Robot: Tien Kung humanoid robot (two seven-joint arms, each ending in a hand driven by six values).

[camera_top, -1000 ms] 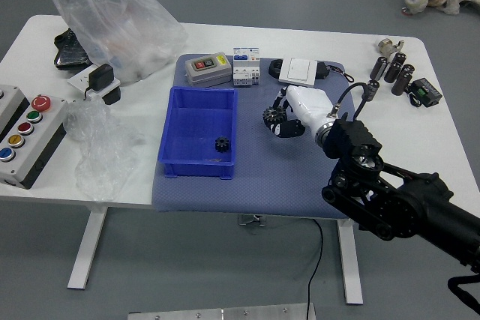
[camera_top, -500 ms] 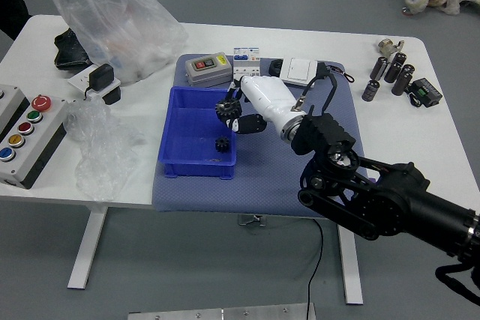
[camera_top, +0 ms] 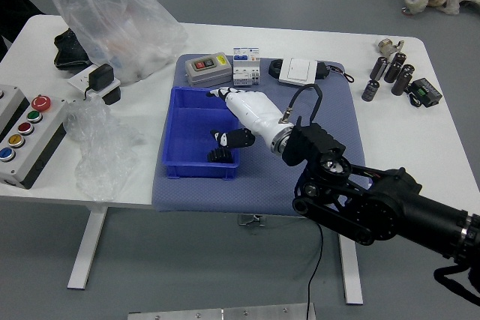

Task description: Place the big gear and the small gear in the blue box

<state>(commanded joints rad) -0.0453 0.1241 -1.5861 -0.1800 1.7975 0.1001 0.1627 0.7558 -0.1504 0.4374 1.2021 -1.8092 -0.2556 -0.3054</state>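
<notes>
Release looks like the step in hand, and probably a finished one: my right hand [camera_top: 262, 118], in a white covering with black showing at the digits, reaches in over the right wall of the open blue plastic box [camera_top: 187, 129]. Its fingers [camera_top: 238, 139] are apart, the lower black digit well separated from the upper ones, and I see nothing clamped between them. Just on the near side of that lower digit, inside the box, sits a dark toothed cluster [camera_top: 220, 155]. I take it for the big gear and the small gear lying together, though from up here I can't make out where one ends and the other begins, or whether that digit touches them. If both are in, what's left for me is a clean exit: keep the fingers spread, raise them straight up, then draw back to the right, above the blue mat [camera_top: 277, 185]. Dragging sideways too soon could snag the wall nearest my palm or nudge the gears.
</notes>
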